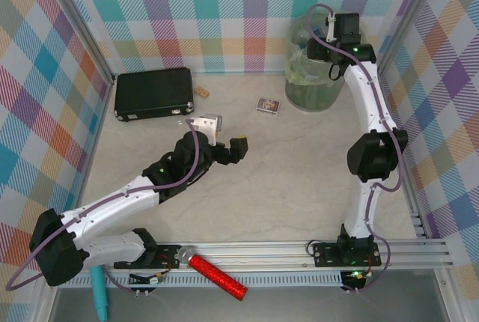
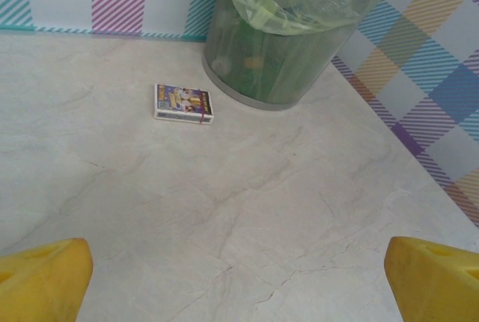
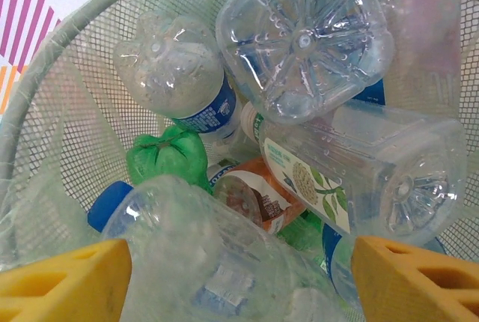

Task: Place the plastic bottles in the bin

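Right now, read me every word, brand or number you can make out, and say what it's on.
Nothing is sharp enough to quote.
Small flat box: colourful print, too blurred to read.
Clear bottle with leaf label, in the bin: green lettering, too small to read.
Bottle with blue label: print blurred.
Bottle with orange-brown label: print blurred.

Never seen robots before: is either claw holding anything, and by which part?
Left gripper: nothing, jaws wide open. Right gripper, above the bin: a clear bottle lies between its fingers; a grip cannot be told.
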`<state>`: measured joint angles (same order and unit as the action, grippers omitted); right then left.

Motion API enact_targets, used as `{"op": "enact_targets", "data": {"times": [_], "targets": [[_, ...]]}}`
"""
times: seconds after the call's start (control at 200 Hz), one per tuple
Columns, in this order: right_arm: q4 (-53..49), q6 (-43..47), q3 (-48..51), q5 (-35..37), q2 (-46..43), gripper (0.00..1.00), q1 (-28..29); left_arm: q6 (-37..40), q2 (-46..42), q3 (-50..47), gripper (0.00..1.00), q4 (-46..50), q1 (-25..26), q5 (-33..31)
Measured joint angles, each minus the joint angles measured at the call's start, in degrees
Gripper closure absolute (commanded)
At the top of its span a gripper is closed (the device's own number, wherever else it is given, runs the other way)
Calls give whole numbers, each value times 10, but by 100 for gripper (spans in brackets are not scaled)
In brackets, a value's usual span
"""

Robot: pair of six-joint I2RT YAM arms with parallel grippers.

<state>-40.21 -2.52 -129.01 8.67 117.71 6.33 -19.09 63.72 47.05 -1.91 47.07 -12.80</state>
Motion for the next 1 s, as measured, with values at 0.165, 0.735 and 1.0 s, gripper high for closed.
{"op": "enact_targets", "data": {"times": [0.165, 0.735, 1.0], "targets": [[2, -3, 28, 0, -34, 16, 0, -11, -10, 0, 0, 17, 0, -24], [186, -79, 615, 1, -503, 1, 5, 30, 10, 74, 1, 169, -88, -265], [308, -99, 888, 64, -586, 1, 8, 56, 53, 79, 0, 230, -247, -239]]}}
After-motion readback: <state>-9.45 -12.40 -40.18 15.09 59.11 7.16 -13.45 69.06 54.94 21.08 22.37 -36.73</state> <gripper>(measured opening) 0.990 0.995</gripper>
